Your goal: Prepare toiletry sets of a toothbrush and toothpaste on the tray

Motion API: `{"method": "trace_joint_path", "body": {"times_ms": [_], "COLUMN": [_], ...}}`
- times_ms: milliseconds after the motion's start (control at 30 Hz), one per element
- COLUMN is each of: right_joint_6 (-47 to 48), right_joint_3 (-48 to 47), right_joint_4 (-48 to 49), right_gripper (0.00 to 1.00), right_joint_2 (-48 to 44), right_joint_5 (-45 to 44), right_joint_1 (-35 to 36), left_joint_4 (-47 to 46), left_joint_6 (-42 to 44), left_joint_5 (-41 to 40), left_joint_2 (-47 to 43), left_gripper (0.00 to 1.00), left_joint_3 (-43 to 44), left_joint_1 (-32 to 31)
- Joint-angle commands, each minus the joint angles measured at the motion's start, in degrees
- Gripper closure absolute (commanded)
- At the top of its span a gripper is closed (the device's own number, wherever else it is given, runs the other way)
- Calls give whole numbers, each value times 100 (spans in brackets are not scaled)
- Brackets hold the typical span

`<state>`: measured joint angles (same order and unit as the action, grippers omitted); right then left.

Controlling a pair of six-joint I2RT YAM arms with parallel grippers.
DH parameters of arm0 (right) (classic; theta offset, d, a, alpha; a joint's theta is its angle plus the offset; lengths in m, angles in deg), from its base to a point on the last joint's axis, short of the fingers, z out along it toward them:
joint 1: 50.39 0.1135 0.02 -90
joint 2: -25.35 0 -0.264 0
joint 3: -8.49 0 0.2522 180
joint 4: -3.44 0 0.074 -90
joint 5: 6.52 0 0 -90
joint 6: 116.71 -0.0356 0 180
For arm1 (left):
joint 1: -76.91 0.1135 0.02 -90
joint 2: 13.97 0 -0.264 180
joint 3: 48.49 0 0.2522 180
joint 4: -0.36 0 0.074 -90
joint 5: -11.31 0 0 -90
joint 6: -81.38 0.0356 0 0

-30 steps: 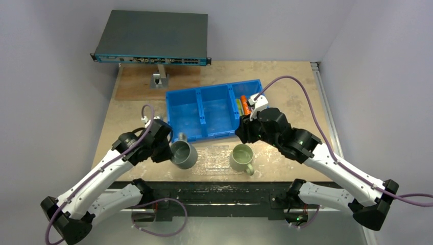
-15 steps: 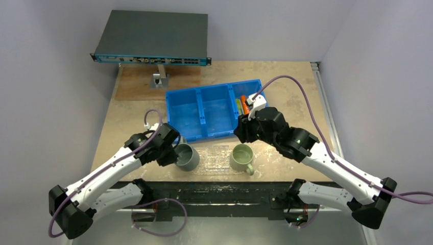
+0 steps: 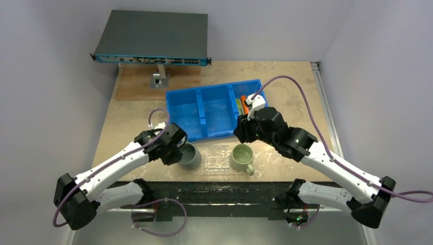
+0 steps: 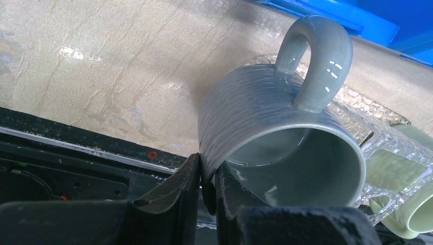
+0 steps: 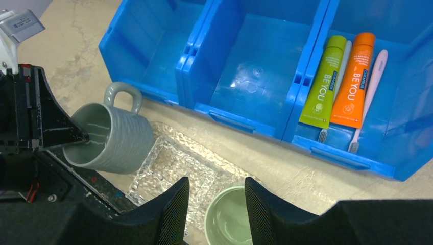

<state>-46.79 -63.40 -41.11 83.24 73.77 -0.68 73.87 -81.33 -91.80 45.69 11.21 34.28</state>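
Note:
My left gripper is shut on the rim of a ribbed grey mug, one finger inside and one outside. The mug is tilted, its base at the left end of the clear pebbled tray. A pale-green mug stands on the tray's right end. My right gripper hangs open above that mug, holding nothing. A green tube, an orange tube and two toothbrushes lie in the right compartment of the blue bin.
The bin's other two compartments are empty. A network switch sits on a stand at the back left. The tray lies close to the table's front edge, just before the black rail.
My left arm has lowered the grey mug at the tray's left end. The right arm has barely moved.

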Motion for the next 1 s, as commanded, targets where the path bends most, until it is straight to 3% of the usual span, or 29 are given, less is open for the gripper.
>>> {"method": "trace_joint_path", "body": {"times_ms": [0,967], "right_joint_6": [-53,-58], "right_joint_3": [-14,141], "right_joint_4": [136,226], "right_gripper": [53,51], "right_joint_2": [28,118], "right_joint_5": [-120,-74], "right_joint_1": [-6,-6], "left_joint_4": [-467,-901], "left_joint_6": [-216,-3], "left_joint_5": [-140,96], "left_joint_2": [36,766], "left_gripper": [100,100], "left_joint_3": [125,67], "left_joint_1": [-57,-153]}}
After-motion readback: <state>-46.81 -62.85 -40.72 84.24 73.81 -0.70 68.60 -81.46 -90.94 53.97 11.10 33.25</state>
